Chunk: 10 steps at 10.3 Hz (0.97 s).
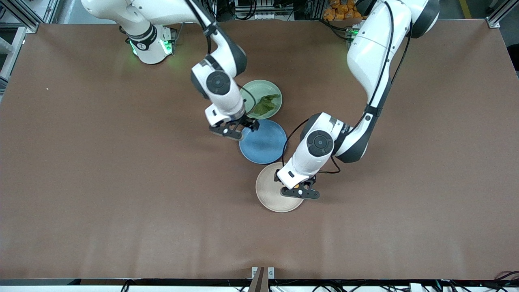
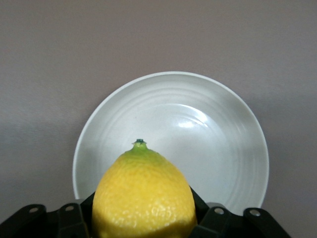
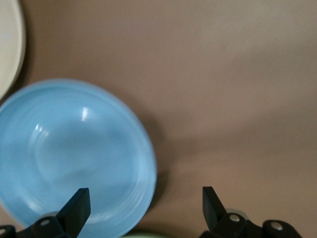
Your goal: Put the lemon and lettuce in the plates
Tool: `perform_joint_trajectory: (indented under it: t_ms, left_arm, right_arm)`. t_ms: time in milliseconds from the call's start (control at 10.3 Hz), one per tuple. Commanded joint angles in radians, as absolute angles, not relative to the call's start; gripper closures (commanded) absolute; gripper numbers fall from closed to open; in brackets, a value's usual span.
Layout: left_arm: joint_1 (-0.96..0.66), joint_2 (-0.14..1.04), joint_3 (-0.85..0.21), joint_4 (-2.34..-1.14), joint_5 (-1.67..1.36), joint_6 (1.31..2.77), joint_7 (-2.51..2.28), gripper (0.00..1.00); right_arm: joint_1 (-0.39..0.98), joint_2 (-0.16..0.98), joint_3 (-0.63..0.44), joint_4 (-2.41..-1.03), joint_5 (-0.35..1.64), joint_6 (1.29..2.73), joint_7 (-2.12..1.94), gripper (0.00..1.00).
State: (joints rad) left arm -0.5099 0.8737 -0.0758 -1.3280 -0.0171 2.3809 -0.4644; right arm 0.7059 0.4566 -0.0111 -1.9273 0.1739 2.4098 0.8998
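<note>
Your left gripper (image 1: 300,192) pinches the lemon (image 2: 144,196) over the beige plate (image 1: 269,190), ready to drop it in. The lettuce (image 1: 266,104) lies in the green plate (image 1: 259,86) (done), so your right gripper (image 1: 235,129) hovers spread, empty.

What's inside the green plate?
The lettuce lies in the green plate, a wrinkly dark green leaf. The right arm covers part of the plate toward its end of the table, so anything under there cannot be seen.
</note>
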Motion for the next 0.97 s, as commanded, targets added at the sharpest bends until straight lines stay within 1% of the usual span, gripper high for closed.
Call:
perform_joint_trajectory:
  t_ms: [0, 194, 486, 583, 680, 777, 874]
  left_arm:
    - [-0.523, 0.928, -0.061, -1.278, -0.037, 2.414, -0.495, 0.75]
    - [-0.526, 0.951, -0.060, -1.278, -0.035, 2.451, -0.495, 0.75]
    - [-0.526, 0.971, -0.058, -1.278, -0.035, 2.473, -0.495, 0.75]
    - [-0.526, 0.971, -0.057, -1.278, -0.035, 2.473, -0.494, 0.72]
    - [-0.526, 0.971, -0.055, -1.278, -0.034, 2.473, -0.491, 0.38]
    - [-0.526, 0.968, -0.052, -1.278, -0.031, 2.473, -0.492, 0.13]
    - [-0.528, 0.965, -0.048, -1.278, -0.031, 2.471, -0.494, 0.04]
  right_arm:
    - [0.591, 0.456, 0.003, -1.922, 0.160, 2.393, 0.769, 0.00]
    - [0.470, 0.456, 0.003, -1.922, 0.160, 2.338, 0.614, 0.00]
    - [0.261, 0.456, 0.003, -1.922, 0.160, 2.324, 0.341, 0.00]
    - [0.199, 0.457, 0.003, -1.924, 0.156, 2.325, 0.251, 0.00]
    - [0.149, 0.454, 0.002, -1.930, 0.156, 2.324, 0.157, 0.00]
    - [0.114, 0.450, 0.002, -1.933, 0.156, 2.322, 0.097, 0.00]
    - [0.080, 0.448, 0.000, -1.933, 0.155, 2.316, 0.042, 0.00]
